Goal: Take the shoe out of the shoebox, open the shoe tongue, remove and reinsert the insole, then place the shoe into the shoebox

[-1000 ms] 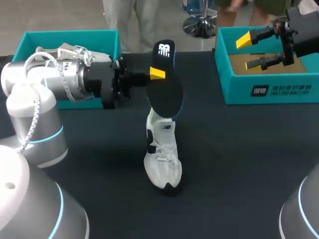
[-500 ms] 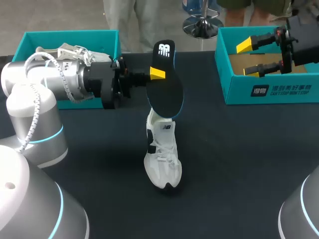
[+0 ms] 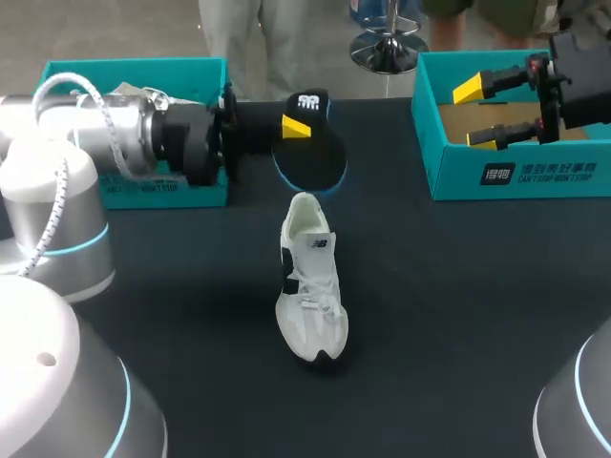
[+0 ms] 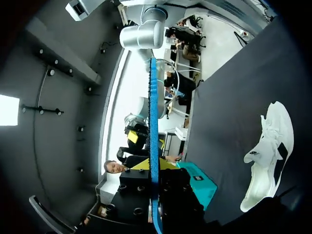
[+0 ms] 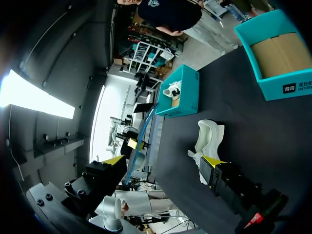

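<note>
The white mesh sneaker [image 3: 310,291] stood unboxed at frame centre; our left gripper [image 3: 291,126] pinched its black foam insole [image 3: 310,160] upper-middle, our right gripper [image 3: 475,114] spread upper right. Reinserting and boxing remained, we judged.

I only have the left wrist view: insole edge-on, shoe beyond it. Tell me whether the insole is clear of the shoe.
Observer: Yes. In the head view the insole hangs clear of the shoe, past its heel opening, gripped by the left end effector.
Operator: Report the right end effector's state.
Observer: The right end effector is open, over the right shoebox.
Operator: Give me that box's contents.
Observer: Only brown cardboard shows inside; no shoe in it.
</note>
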Robot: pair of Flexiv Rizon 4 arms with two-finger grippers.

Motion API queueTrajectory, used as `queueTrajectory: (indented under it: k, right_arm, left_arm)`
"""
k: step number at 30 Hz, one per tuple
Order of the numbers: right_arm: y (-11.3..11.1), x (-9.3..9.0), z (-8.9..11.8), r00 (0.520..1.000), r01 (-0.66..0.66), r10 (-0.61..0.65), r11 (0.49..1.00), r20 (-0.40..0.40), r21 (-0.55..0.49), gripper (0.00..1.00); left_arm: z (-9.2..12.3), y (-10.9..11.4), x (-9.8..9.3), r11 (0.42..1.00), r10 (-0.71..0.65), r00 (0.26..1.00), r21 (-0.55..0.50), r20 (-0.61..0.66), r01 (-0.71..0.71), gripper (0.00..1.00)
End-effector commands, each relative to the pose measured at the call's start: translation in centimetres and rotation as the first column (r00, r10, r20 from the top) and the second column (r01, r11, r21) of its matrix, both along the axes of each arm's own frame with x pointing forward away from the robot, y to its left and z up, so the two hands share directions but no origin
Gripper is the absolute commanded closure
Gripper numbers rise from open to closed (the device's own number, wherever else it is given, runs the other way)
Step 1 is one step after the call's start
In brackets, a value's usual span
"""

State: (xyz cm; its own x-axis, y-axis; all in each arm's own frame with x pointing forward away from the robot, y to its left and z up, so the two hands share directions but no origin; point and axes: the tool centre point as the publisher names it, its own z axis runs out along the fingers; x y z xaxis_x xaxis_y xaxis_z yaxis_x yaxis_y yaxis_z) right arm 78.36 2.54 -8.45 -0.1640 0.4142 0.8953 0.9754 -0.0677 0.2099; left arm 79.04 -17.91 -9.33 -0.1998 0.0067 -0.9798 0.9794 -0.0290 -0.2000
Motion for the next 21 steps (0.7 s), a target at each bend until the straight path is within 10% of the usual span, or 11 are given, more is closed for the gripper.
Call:
queueTrajectory:
  k: [1, 10, 21]
  right_arm:
    - [0.08, 0.05, -0.04, 1.000, 0.001, -0.001, 1.000, -0.001, -0.001, 0.00]
    - [0.08, 0.05, -0.04, 1.000, 0.001, -0.001, 1.000, -0.001, -0.001, 0.00]
    - [0.08, 0.05, -0.04, 1.000, 0.001, -0.001, 1.000, -0.001, -0.001, 0.00]
  left_arm:
    - [0.06, 0.48, 0.52, 0.999, -0.032, 0.953, 0.004, -0.302, 0.035, 1.00]
    - [-0.87, 0.58, 0.34, 0.982, -0.132, 0.778, -0.189, -0.614, 0.018, 1.00]
    - [-0.87, 0.58, 0.34, 0.982, -0.132, 0.778, -0.189, -0.614, 0.018, 1.00]
